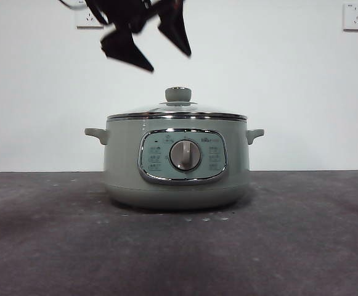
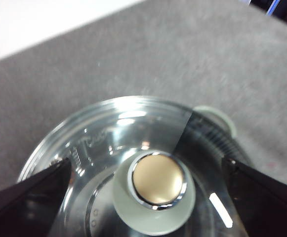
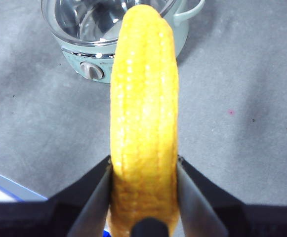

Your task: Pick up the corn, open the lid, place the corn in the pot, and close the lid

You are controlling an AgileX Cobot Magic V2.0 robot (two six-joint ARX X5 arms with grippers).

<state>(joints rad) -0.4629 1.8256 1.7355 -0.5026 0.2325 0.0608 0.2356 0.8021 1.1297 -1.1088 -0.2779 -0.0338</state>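
The pale green pot [image 1: 177,166] stands mid-table with its glass lid [image 1: 177,111] on. My left gripper [image 1: 169,61] hangs open just above the lid, a little left of the knob [image 1: 178,94]. In the left wrist view the left gripper [image 2: 145,165] has one jaw on each side of the knob [image 2: 155,190], apart from it, over the lid [image 2: 108,133]. Held off to one side of the pot [image 3: 79,57], my right gripper [image 3: 143,162] is shut on the yellow corn [image 3: 144,98]. It is out of the front view.
The pot sits on a dark grey table [image 1: 302,234] before a white wall with two sockets [image 1: 356,16]. The table's edge, with a blue strip [image 3: 5,182], shows below the right gripper.
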